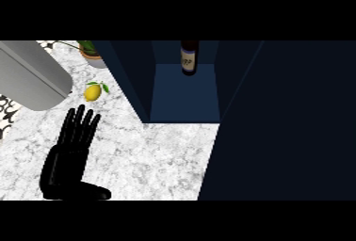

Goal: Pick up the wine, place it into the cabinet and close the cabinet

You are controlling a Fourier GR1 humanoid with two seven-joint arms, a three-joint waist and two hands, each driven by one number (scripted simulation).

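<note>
Dark blue cabinet (pixel 184 96) stands open on the white marble counter (pixel 153 155), its door (pixel 285 122) swung out at the right. The wine bottle (pixel 189 57) stands upright inside, near the back. The left hand (pixel 69 150) rests flat on the counter, fingers straight and slightly apart, near a lemon (pixel 93 92).

White-and-grey marbled worktop (pixel 153 160) across the lower left. Upper left, a large grey rounded cylinder (pixel 31 75) lying over the marble. Beyond it, near the top edge, a potted plant (pixel 90 52) in a pale pot. Just beside the cylinder's end, a yellow lemon (pixel 93 92) with green leaves. At far left, a strip of black-and-white patterned tile (pixel 7 115). Even, soft light.
</note>
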